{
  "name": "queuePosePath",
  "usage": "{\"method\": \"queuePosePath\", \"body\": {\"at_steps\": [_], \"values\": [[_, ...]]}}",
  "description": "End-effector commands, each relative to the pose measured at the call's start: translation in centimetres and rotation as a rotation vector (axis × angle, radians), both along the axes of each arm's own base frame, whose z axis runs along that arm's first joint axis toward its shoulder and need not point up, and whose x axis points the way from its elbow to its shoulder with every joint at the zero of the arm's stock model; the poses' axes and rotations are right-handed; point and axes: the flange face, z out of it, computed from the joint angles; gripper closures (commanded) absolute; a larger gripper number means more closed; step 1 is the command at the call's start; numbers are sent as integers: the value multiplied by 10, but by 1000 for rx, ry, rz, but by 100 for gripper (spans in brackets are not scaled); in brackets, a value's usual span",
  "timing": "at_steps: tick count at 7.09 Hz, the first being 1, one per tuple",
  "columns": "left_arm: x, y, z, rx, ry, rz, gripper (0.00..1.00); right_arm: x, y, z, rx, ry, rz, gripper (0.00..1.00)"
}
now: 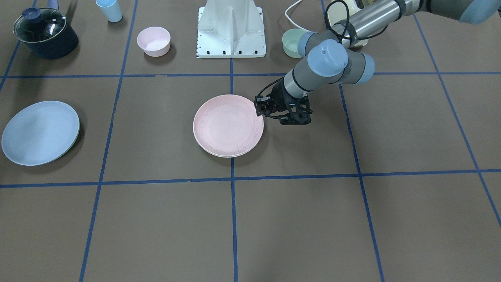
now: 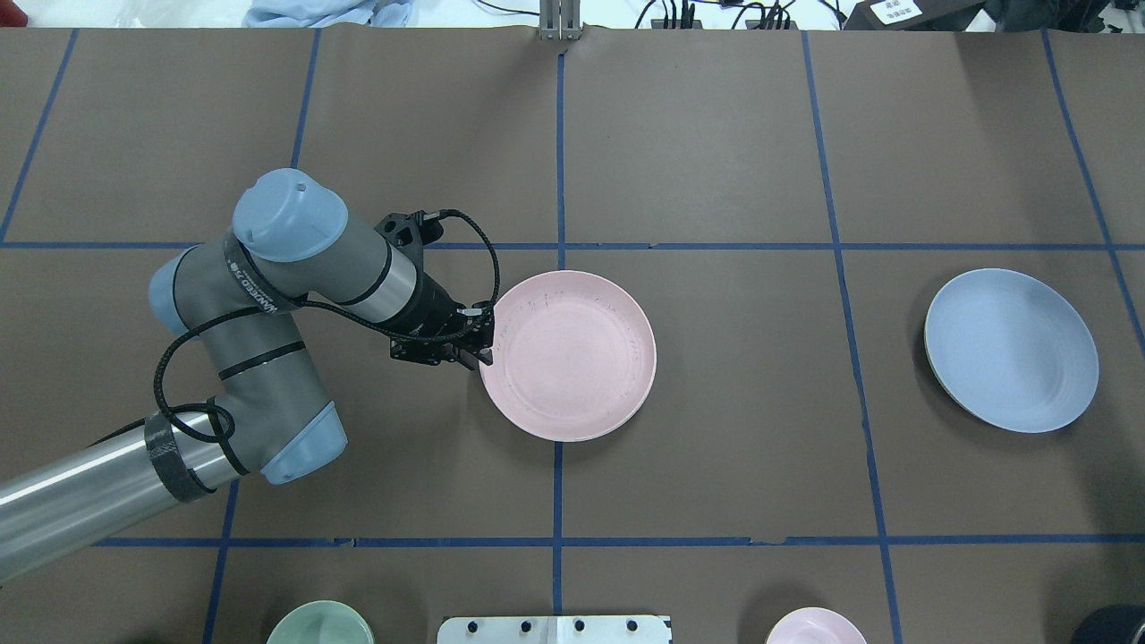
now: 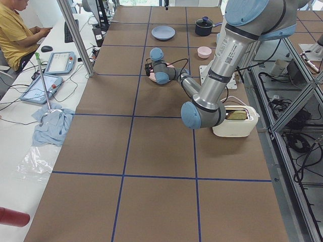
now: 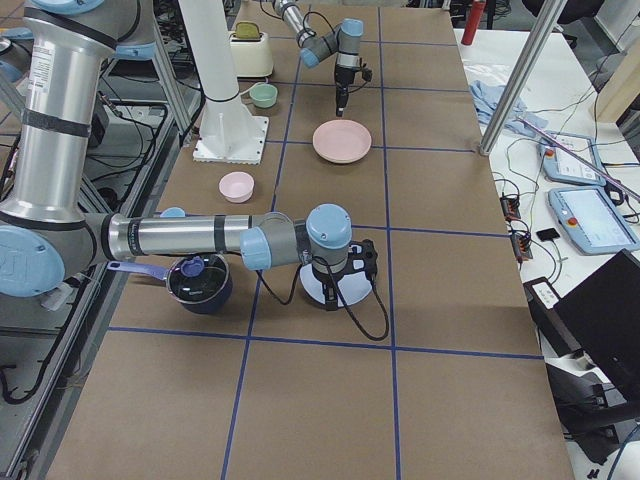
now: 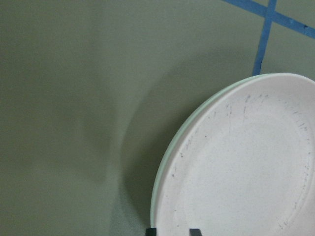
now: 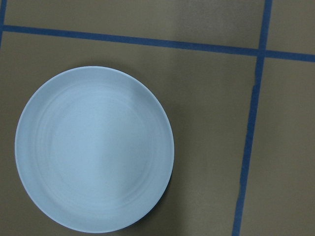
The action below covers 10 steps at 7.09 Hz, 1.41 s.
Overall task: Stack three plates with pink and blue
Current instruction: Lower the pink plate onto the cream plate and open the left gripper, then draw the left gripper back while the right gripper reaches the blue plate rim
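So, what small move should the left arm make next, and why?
Probably lift the left gripper and draw it back from the pink plate. That plate already lies on the light green plate, the gripper is open at its rim, and the blue plate sits apart on the table. Clearing the stack would leave room to bring it over.

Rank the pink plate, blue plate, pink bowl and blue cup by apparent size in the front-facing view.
Largest: blue plate and pink plate, about alike, so unranked.
Then: pink bowl.
Smallest: blue cup, cut off at the top edge.
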Motion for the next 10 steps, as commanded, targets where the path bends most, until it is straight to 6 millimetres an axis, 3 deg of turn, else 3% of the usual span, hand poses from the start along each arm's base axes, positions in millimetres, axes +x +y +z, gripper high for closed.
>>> {"method": "queuePosePath", "body": {"at_steps": [1,2,4,5,6,8,10], "values": [[-49,-8,0,22,22,-46,65,-44,-5,-7,-56,-6,0,0],[-74,-15,7,38,22,-73,66,-63,-5,-1,-68,-6,21,1],[-81,-21,6,56,22,-82,66,-106,-14,48,-30,19,86,1],[-81,-21,6,56,22,-82,65,-115,-28,66,-25,5,91,1],[-83,-20,3,58,27,-85,65,-118,-31,73,-30,15,86,2],[-85,-17,-2,65,35,-85,65,-117,-30,79,-37,19,85,17],[-86,-18,-1,65,34,-88,65,-117,-28,90,-49,27,80,17]]}}
